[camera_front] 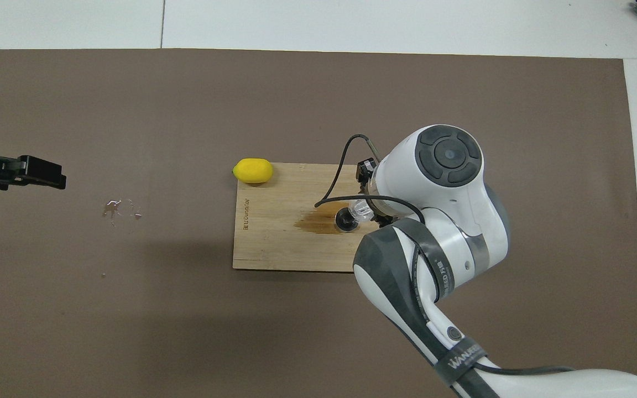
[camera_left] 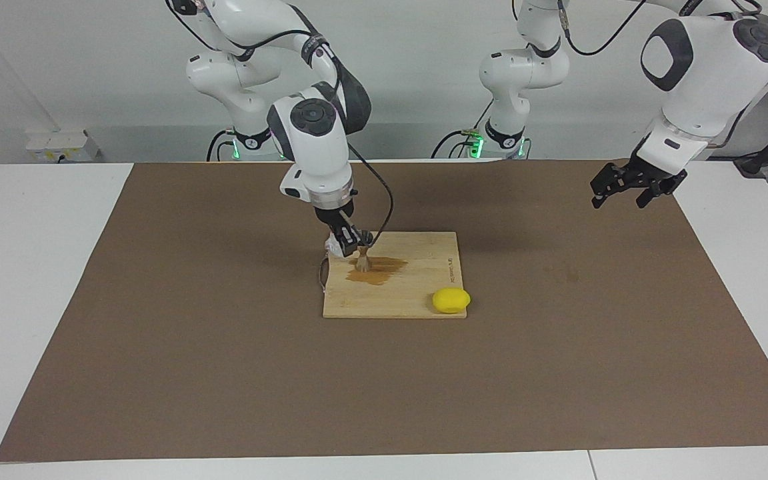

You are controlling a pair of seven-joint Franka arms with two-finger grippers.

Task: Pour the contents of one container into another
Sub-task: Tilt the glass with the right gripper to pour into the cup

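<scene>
The right gripper (camera_left: 346, 241) is closed on the tilted glass tumbler (camera_left: 335, 248) over the jigger (camera_left: 362, 260) on the wet cutting board (camera_left: 424, 293); the left gripper (camera_left: 631, 190) is held open, waiting, over the mat.

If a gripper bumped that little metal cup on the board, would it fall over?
Probably. The jigger looks tall with a narrow waist, so it may tip easily. It stands in a wet patch on the cutting board, so it might also slide. Being metal, it likely wouldn't break.

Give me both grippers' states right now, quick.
Left gripper: open, holding nothing, waiting over the mat.
Right gripper: closed on the glass tumbler, tipped at the jigger on the cutting board.
</scene>
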